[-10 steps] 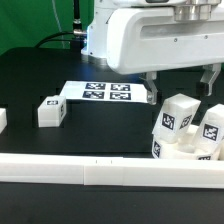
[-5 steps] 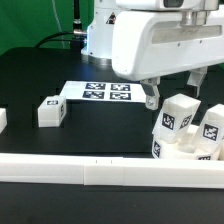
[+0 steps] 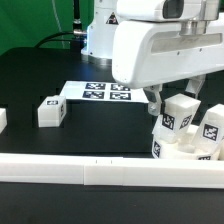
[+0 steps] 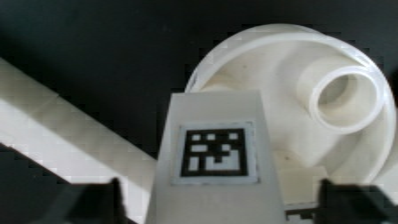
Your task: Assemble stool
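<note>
While spread open, the fingers (image 3: 153, 100) flank an upright leg (image 4: 214, 150) standing on the seat (image 4: 294, 60); contact unclear.

Smooth white plastic leg (image 4: 214, 110) between the jaws, matt printed paper-like tag (image 4: 217, 150) on it; faintly glossy white plastic seat (image 4: 267, 60) beyond the jaws; matt black table (image 3: 40, 75).

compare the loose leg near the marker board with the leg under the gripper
The loose leg sits alone on the black table, off the seat; the other leg stands upright on the seat. The open gripper straddles the other leg; the loose leg is untouched. Both are white with square tags.
</note>
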Controlling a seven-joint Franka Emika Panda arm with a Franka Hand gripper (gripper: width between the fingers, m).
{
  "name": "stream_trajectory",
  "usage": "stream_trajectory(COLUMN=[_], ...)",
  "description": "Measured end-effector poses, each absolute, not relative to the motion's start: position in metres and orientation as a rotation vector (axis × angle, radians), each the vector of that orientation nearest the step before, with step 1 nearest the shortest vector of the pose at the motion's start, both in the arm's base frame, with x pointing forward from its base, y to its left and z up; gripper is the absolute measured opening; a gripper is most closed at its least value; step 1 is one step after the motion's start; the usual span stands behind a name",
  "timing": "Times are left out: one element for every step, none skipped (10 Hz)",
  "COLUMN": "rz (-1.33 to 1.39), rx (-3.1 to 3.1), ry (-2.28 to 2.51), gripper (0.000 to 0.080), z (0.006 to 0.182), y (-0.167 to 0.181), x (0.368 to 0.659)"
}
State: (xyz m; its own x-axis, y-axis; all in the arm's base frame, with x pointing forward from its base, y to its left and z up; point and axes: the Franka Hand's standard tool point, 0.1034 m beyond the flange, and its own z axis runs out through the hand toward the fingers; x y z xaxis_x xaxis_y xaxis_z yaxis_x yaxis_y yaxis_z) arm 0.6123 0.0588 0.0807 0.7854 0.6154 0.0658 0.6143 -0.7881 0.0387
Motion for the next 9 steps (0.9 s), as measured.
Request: stream_trajectory(rz=[0.117, 0.118, 0.120, 0.120, 0.120, 0.121, 0.122, 0.123, 0.123], rx=[2.956, 2.959, 2.971, 2.982, 2.982, 3.009, 3.050, 3.065, 3.099], ry=[1.012, 1.004, 0.969, 0.935, 0.934, 0.856, 0.711, 0.650, 0.491], gripper=[0.0384, 0.0337, 0.0337, 0.0337, 0.0337, 0.0337, 0.0337, 0.0337, 0.0338], z=[0.0807, 0.0807, 0.0806, 0.0806, 0.0806, 0.0806, 0.0806, 0.0806, 0.0806], y=[0.0588, 0.0589, 0.0586, 0.0582, 0.0577, 0.0578, 0.0577, 0.0577, 0.0577], x=[0.6123, 0.6124, 0.6124, 0.6125, 0.6125, 0.6125, 0.6125, 0.6125, 0.6125])
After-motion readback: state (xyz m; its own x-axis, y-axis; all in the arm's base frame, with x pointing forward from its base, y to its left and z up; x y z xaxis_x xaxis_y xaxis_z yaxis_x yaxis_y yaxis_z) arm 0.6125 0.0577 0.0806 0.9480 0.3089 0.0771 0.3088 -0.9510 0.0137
